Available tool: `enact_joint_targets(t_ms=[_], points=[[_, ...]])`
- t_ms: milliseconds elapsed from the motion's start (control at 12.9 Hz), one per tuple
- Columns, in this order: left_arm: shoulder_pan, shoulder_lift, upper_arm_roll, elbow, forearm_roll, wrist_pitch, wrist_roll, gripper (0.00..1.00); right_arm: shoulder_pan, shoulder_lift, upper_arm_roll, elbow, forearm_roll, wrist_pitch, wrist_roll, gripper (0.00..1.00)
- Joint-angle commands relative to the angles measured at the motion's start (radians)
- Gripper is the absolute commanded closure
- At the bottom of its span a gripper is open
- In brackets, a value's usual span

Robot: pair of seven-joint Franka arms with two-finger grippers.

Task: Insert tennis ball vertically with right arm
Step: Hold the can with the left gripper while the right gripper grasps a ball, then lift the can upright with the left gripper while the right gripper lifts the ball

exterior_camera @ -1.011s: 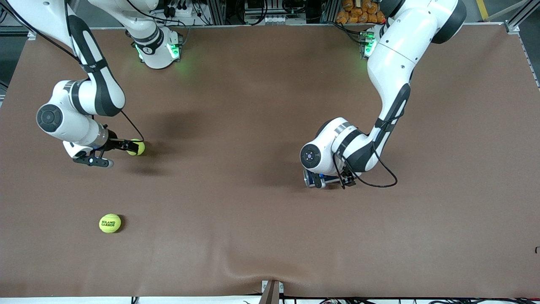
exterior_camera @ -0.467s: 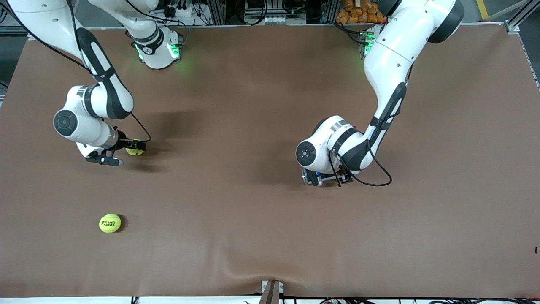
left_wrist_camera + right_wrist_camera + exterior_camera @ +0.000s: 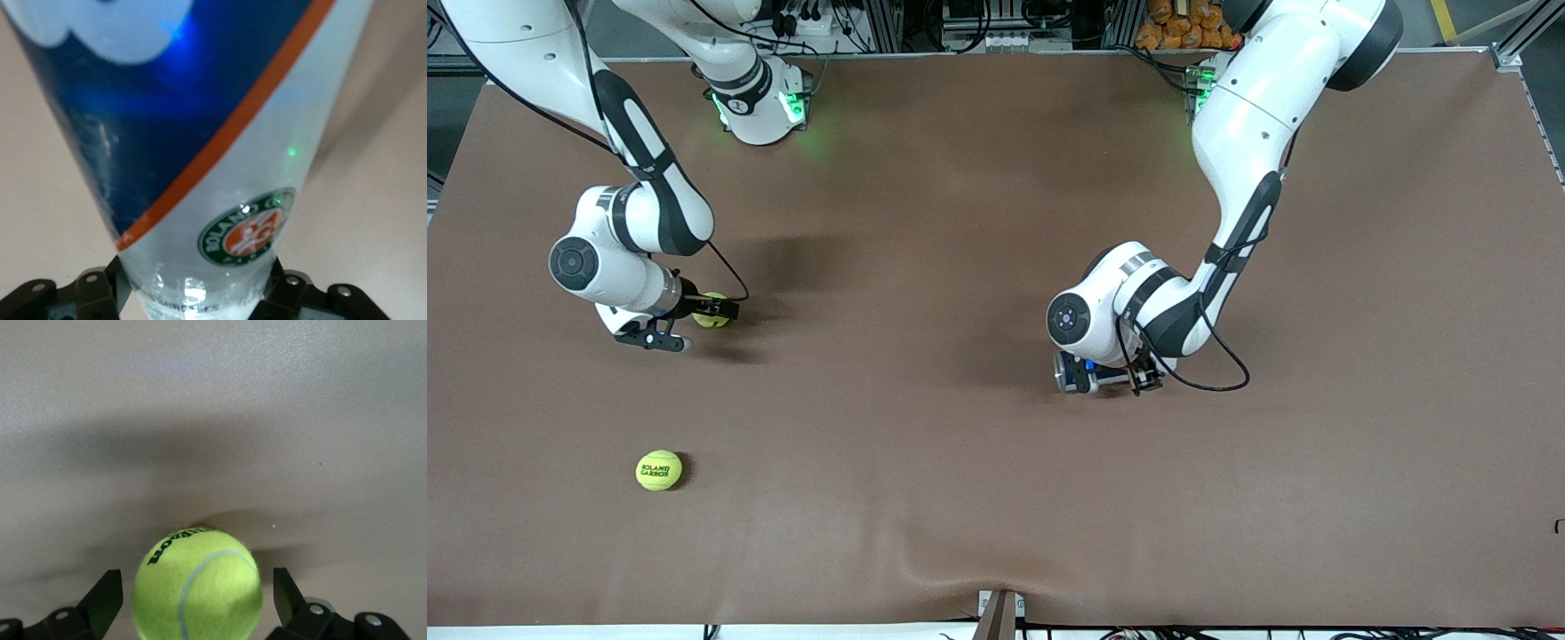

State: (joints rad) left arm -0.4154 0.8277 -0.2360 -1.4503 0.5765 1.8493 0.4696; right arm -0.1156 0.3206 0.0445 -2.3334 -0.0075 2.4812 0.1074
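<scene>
Tennis ball (image 3: 711,310) lies on the brown desk (image 3: 960,222) toward the right arm's end, sitting between the spread fingers of the right gripper (image 3: 716,310); the right wrist view shows the felt ball (image 3: 197,584) with a gap to each finger (image 3: 104,600), so nothing is pinched yet. It should be light, springy and fuzzy enough not to slip, but round and ready to roll, so a hold across its widest part seems safest. A second ball (image 3: 659,470) rests well apart, nearer the front camera. Farther along, at mid-desk, the left gripper (image 3: 1107,378) is low at the desk, pressed tight on a blue-and-white ball can (image 3: 200,133). Whether the can holds anything, or where its mouth points, cannot be told.
</scene>
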Motion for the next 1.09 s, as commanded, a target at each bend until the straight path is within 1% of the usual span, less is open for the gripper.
enact_joint_targets(t_ms=[0,156,311,389,467,545,622,700,856,1011], points=[[-0.02,0.019,-0.003,0.025,-0.004,0.08,-0.051,0.24,-0.024,-0.008,0.015,-0.015,-0.009,0.013,0.008,0.0],[-0.02,0.017,-0.002,0.025,-0.007,0.122,-0.084,0.23,-0.024,-0.008,0.015,-0.015,-0.009,0.013,0.008,0.0],[-0.019,0.011,-0.002,0.03,-0.007,0.125,-0.089,0.23,-0.024,-0.005,0.015,-0.015,-0.009,0.015,0.008,0.0],[-0.019,0.01,-0.003,0.051,-0.007,0.126,-0.091,0.23,-0.026,-0.003,0.015,-0.015,-0.009,0.015,0.008,0.13],[-0.02,0.005,-0.005,0.065,-0.009,0.126,-0.091,0.23,-0.026,-0.003,0.015,-0.014,-0.009,0.015,0.008,0.4],[-0.022,0.002,-0.009,0.074,-0.009,0.128,-0.091,0.23,-0.026,0.0,0.015,-0.014,-0.009,0.021,0.009,0.59],[-0.02,0.001,-0.031,0.093,-0.009,0.13,-0.094,0.23,-0.027,0.0,0.015,-0.014,-0.009,0.022,0.009,0.69],[-0.019,-0.005,-0.046,0.103,-0.009,0.13,-0.106,0.22,-0.035,-0.002,0.017,-0.011,-0.009,0.022,0.009,0.72],[-0.02,-0.012,-0.069,0.11,-0.007,0.151,-0.159,0.22,-0.055,-0.014,0.017,-0.001,-0.009,0.021,0.002,0.72],[-0.022,-0.01,-0.074,0.105,0.0,0.273,-0.233,0.24,-0.062,-0.057,0.017,0.017,-0.009,-0.005,-0.002,0.71]])
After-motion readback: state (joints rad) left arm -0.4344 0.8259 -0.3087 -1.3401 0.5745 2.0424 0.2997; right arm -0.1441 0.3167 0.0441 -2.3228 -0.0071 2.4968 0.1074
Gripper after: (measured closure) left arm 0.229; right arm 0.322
